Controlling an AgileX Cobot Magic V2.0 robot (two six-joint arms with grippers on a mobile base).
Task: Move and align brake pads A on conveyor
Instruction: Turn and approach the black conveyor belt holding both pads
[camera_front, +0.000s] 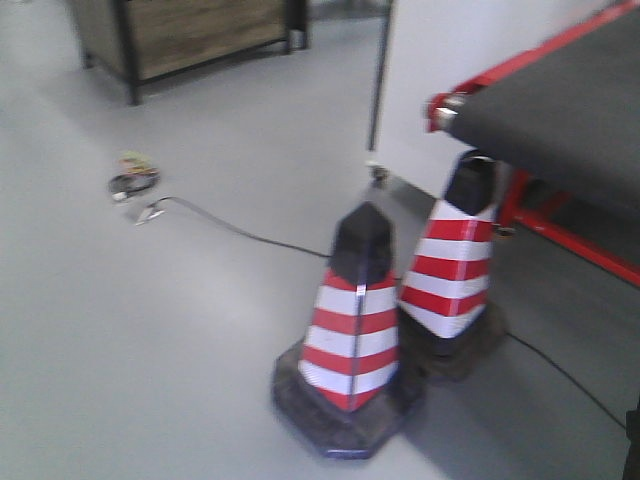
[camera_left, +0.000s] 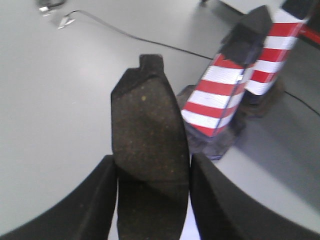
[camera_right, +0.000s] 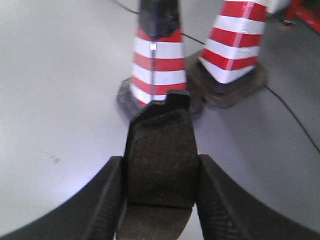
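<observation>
Left wrist view: a dark brake pad (camera_left: 147, 125) is pinched between the fingers of the left gripper (camera_left: 151, 167), with its tab end pointing away, above the grey floor (camera_left: 60, 100). Right wrist view: a second brake pad (camera_right: 160, 145) is clamped likewise in the right gripper (camera_right: 160, 165), over the floor near two red-and-white striped cones (camera_right: 156, 60). Front view: the red-edged conveyor belt (camera_front: 570, 100) is seen at upper right, beside the cones; a cable (camera_front: 240, 232) is laid across the floor.
</observation>
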